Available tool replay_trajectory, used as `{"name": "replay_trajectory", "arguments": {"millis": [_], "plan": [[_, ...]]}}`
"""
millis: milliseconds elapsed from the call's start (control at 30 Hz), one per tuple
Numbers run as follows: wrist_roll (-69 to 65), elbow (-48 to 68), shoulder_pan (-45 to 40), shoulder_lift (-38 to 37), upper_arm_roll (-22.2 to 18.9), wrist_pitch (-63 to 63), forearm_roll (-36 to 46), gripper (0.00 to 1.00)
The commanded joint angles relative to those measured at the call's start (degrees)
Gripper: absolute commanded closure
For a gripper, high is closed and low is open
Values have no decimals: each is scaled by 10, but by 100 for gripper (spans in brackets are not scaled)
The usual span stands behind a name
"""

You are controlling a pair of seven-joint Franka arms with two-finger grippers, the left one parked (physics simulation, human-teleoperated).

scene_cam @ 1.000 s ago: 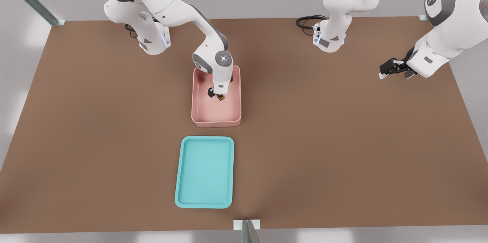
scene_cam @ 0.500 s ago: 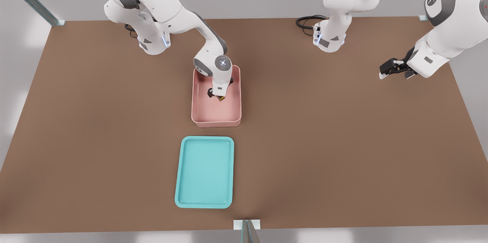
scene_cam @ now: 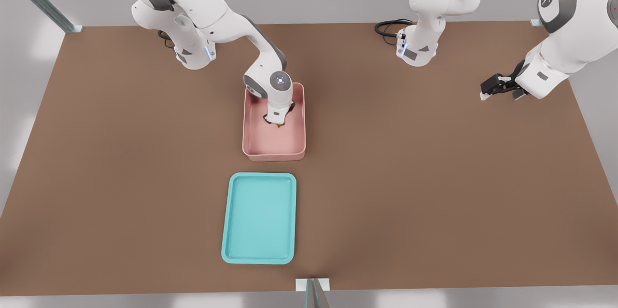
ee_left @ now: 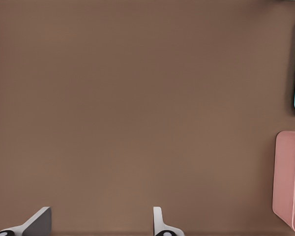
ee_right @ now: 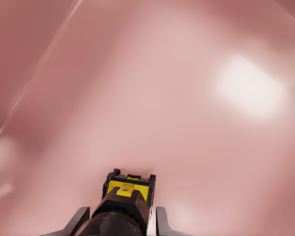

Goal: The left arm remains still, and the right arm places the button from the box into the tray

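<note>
The pale pink box (scene_cam: 273, 155) stands mid-table, and the turquoise tray (scene_cam: 259, 260) lies nearer the camera, a short gap away. The right arm reaches straight down into the box, so my gripper (scene_cam: 278, 123) sits low over the box floor. In the right wrist view the button (ee_right: 128, 189), a yellow cap on a dark body, rests on the pink floor (ee_right: 187, 98) between my gripper's (ee_right: 121, 215) two fingers. A narrow gap shows on each side of it, and the gripper is open. In the front view only a speck of the button (scene_cam: 280, 125) shows under the hand.
The parked arm's hand (scene_cam: 502, 87) hangs over the table at the front view's right. Both arm bases (scene_cam: 193, 52) (scene_cam: 417, 49) and a black cable (scene_cam: 388, 28) stand along the far edge. Bare brown table surrounds the box and tray.
The right arm has lowered its gripper deeper into the box, down around the button. The button, box and tray have not moved.
</note>
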Motion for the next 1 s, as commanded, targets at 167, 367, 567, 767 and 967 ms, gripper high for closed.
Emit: {"name": "replay_trajectory", "arguments": {"millis": [167,367,567,767,967], "plan": [[12,1,-9,-35,0,-3,0,51],[-144,193,-127,-24,-47,-25,37,50],[-247,391,-150,175,-87,14,63,50],[-243,395,-148,187,-85,39,65,0],[-333,411,-226,42,-174,-432,67,0]]}}
